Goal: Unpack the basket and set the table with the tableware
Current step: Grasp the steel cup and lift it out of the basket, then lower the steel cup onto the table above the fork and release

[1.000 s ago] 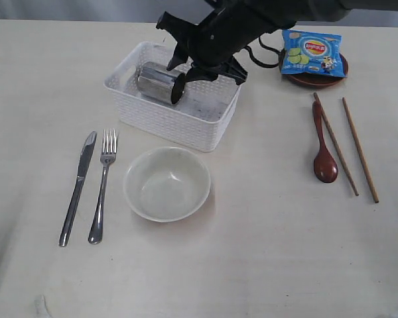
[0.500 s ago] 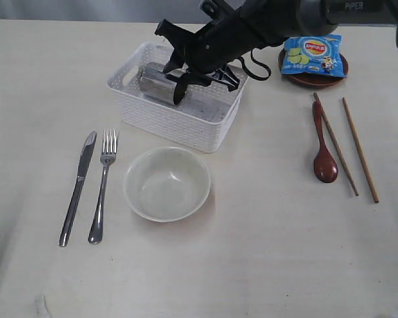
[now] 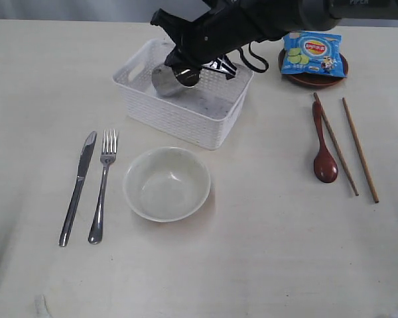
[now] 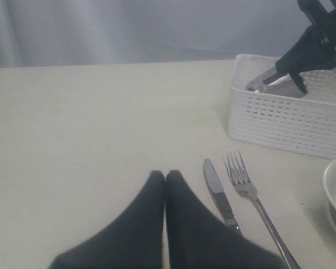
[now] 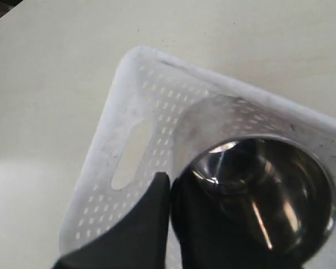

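Pale table [image 3: 265,265], basket [image 3: 179,120] walls around tilted mug [image 3: 166,81], bowl [image 3: 166,183] beside basket

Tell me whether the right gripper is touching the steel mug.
Touching. In the right wrist view the right gripper is pinched shut on the rim of the steel mug.

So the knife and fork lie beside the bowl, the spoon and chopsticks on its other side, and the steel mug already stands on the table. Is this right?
No. The steel mug is not on the table: it is tilted inside the basket, with the right tool closed on its rim, as the exterior view shows. The rest is as you say.
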`<act>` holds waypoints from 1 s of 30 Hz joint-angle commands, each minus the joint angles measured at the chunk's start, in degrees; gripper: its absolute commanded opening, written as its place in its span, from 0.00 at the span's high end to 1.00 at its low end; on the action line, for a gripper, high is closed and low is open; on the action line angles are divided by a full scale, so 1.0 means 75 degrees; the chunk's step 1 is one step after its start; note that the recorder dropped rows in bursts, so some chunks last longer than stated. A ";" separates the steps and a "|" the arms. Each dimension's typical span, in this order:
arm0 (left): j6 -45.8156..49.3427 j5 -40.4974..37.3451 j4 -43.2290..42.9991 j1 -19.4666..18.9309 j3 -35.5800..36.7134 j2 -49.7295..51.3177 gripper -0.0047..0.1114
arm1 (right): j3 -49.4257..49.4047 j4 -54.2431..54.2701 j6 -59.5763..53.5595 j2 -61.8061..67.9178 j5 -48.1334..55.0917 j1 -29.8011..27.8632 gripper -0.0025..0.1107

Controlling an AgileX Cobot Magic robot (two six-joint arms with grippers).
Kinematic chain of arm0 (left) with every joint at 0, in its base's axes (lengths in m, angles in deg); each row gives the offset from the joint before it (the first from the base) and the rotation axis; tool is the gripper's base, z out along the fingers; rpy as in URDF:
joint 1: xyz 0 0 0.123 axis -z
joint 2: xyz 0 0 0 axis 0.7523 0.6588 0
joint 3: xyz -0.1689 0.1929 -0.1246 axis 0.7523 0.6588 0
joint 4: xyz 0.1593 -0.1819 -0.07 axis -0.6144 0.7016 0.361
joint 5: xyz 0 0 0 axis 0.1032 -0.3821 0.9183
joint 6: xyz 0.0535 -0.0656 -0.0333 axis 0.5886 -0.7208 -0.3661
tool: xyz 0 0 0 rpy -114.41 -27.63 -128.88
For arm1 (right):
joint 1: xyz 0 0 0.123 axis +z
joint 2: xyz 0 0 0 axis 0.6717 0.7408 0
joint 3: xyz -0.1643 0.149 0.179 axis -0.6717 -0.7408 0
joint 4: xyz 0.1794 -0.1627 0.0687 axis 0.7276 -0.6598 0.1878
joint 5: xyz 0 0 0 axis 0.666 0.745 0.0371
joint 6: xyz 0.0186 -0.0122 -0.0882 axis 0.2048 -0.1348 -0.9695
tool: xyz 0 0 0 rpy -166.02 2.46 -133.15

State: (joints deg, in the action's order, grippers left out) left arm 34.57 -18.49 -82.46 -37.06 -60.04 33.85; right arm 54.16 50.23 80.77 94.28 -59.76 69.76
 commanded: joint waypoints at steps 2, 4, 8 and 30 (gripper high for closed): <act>-0.0032 0.0082 -0.0069 0.0038 0.0025 -0.0020 0.96 | 0.0011 -0.1239 0.0749 -0.0342 -0.0408 -0.0446 0.98; -0.0032 0.0082 -0.0069 0.0038 0.0025 -0.0020 0.96 | 0.0011 -0.1767 0.1106 -0.0399 -0.0338 -0.0640 0.98; -0.0032 0.0082 -0.0069 0.0038 0.0025 -0.0020 0.96 | 0.0011 -0.2485 0.1460 -0.0533 -0.0038 -0.0904 0.98; -0.0032 0.0082 -0.0069 0.0038 0.0025 -0.0020 0.96 | 0.1574 -0.4580 -0.0762 -0.1677 0.1679 0.2367 0.98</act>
State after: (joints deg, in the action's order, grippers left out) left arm 34.57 -18.49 -82.46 -37.06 -60.04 33.85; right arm 61.09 24.22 70.94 80.46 -51.18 85.35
